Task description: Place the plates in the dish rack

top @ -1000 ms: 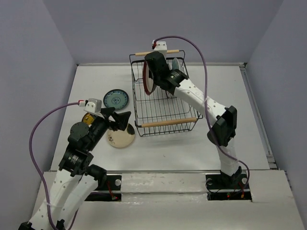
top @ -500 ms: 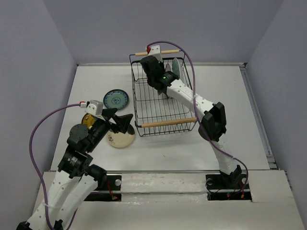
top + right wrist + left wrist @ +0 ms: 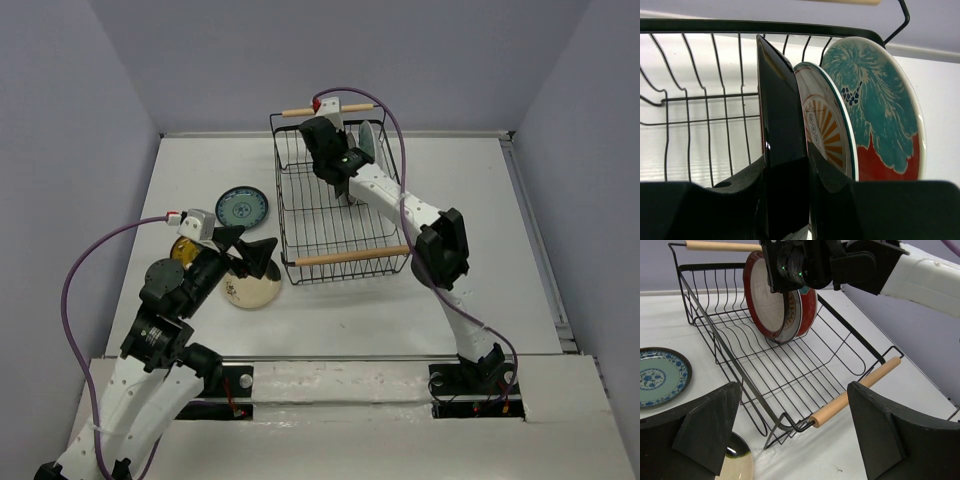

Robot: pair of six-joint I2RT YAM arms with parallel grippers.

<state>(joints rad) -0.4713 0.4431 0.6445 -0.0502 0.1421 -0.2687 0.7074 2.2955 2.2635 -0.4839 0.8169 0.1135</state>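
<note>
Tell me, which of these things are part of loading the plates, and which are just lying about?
Part of the job: dish rack; dark-red-rimmed plate, sunburst plate and red floral plate, all in the rack; teal-blue plate, cream plate and yellow-brown plate, on the table.
Just there: the table itself; grey walls.

Robot lab cell: bare white table [image 3: 350, 320], plain grey walls [image 3: 420, 60], arm bases [image 3: 470, 380] bolted down.
</note>
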